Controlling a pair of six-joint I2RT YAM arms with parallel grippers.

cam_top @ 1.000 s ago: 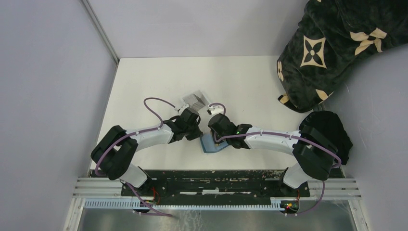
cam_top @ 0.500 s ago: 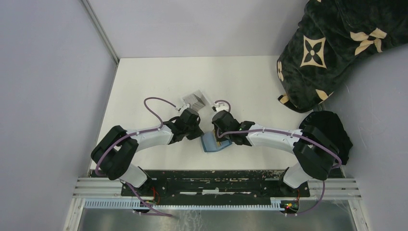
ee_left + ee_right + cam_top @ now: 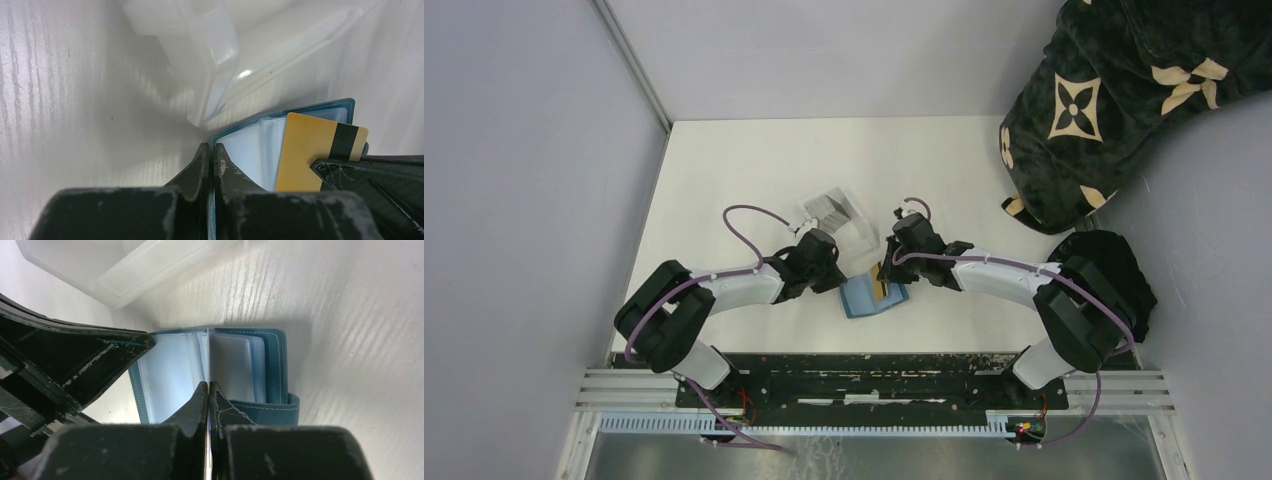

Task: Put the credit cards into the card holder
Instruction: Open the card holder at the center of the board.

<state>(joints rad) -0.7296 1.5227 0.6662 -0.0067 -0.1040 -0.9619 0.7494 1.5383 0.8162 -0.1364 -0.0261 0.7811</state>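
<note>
The teal card holder (image 3: 864, 298) lies open on the white table between my two grippers. My left gripper (image 3: 838, 282) is shut on the holder's left cover edge; in the left wrist view (image 3: 209, 146) the teal edge runs between its jaws. My right gripper (image 3: 887, 277) is shut on the gold-yellow credit card (image 3: 881, 289), which stands over the holder's clear pockets. The left wrist view shows the card's (image 3: 305, 155) black stripe. The right wrist view (image 3: 208, 383) shows the card edge-on above the open holder (image 3: 250, 365). Greyish cards (image 3: 829, 209) sit in a clear tray.
The clear plastic tray (image 3: 852, 225) stands just behind the holder, close to both grippers, and shows in the wrist views (image 3: 215, 45) (image 3: 125, 270). A black patterned blanket (image 3: 1114, 90) fills the far right corner. A black bundle (image 3: 1109, 270) lies at the right table edge.
My right gripper has moved back and to the right with the gold card, uncovering the open holder and the tray. My left gripper has stayed on the holder's edge.
</note>
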